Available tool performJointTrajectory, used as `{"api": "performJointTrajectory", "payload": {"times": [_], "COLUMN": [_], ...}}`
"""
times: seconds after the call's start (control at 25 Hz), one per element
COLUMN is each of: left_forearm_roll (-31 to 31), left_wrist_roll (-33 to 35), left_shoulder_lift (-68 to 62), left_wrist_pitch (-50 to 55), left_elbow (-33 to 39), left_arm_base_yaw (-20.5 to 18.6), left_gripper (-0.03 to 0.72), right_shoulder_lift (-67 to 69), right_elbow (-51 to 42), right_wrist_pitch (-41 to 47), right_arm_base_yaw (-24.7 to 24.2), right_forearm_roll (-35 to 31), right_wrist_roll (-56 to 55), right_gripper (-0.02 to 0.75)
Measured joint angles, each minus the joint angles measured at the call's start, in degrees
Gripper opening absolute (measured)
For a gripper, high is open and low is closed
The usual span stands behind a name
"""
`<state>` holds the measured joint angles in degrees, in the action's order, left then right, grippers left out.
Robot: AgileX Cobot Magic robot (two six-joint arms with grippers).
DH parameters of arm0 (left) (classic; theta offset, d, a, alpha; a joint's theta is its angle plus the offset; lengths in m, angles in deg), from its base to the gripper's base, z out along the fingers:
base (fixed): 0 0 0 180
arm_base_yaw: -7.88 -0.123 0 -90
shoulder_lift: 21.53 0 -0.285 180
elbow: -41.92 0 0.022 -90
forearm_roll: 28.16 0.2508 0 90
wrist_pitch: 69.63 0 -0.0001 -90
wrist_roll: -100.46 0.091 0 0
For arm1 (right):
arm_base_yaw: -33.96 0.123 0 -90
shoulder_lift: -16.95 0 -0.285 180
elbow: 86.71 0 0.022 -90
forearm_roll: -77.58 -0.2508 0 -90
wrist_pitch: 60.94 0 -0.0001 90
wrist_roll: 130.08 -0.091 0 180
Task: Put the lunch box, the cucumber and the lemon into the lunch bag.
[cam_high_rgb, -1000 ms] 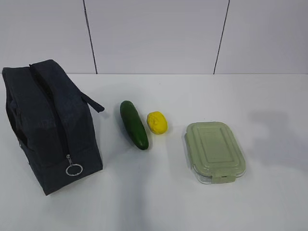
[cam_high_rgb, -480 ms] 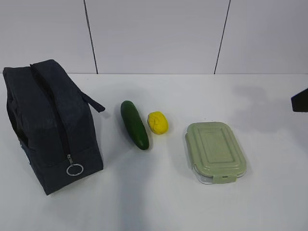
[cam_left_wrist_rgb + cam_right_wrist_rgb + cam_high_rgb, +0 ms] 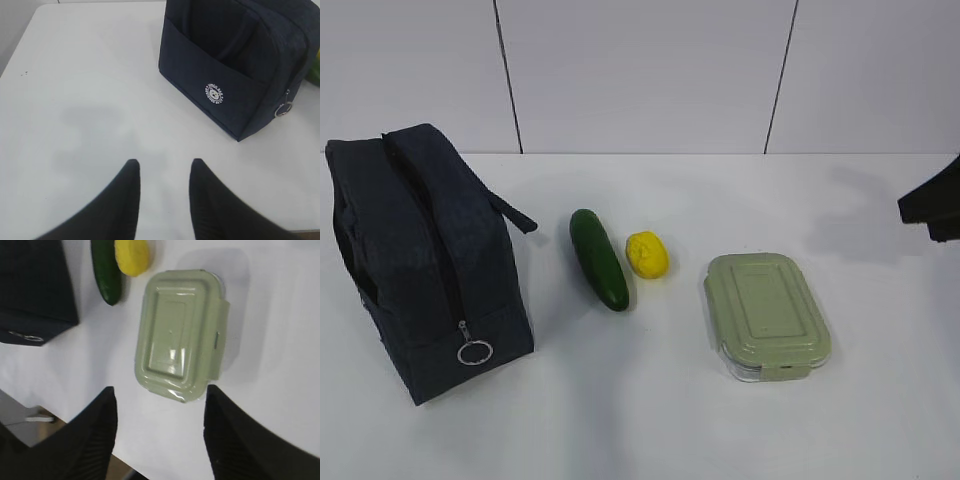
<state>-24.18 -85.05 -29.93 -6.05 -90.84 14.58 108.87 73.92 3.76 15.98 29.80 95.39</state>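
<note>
No item has yet been placed in the lunch bag (image 3: 425, 260). The bag stands at the left of the table (image 3: 650, 420), and its zipper is seen drawn closed, with the ring pull (image 3: 473, 352) hanging at the near end. The cucumber (image 3: 598, 258) lies just right of the bag, the lemon (image 3: 647, 254) just beside the cucumber, and the lunch box (image 3: 767, 315) further right, lid clipped on. All three items remain to be loaded, and opening of the bag is judged to be required first.

The left gripper (image 3: 162, 172) is held partly open above bare table, well apart from the bag; nothing is held. The right gripper (image 3: 160, 405) is partly open above bare table to the right of the lunch box, with nothing between the fingers.

Compared with one second earlier, the objects are unmoved. The right arm (image 3: 932, 208), absent then, has entered at the right edge of the exterior view.
</note>
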Motion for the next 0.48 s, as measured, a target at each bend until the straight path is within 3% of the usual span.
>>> {"api": "performJointTrajectory", "payload": {"times": [0.16, 0.28, 0.48], "left_forearm_roll": [0.0, 0.0, 0.0], "left_wrist_roll": [0.0, 0.0, 0.0], "left_shoulder_lift": [0.0, 0.0, 0.0], "left_wrist_pitch": [0.0, 0.0, 0.0], "left_elbow": [0.0, 0.0, 0.0], "left_arm_base_yaw": [0.0, 0.0, 0.0], "left_gripper": [0.242, 0.242, 0.242], "right_shoulder_lift": [9.8, 15.3, 22.4], "right_elbow": [5.7, 9.6, 10.8], "right_wrist_pitch": [3.2, 3.2, 3.4], "right_arm_base_yaw": [-5.3, -6.2, -6.2], "right_forearm_roll": [-7.7, -4.0, -3.5], "right_wrist_roll": [5.8, 6.6, 6.6], "right_gripper": [0.426, 0.426, 0.426]}}
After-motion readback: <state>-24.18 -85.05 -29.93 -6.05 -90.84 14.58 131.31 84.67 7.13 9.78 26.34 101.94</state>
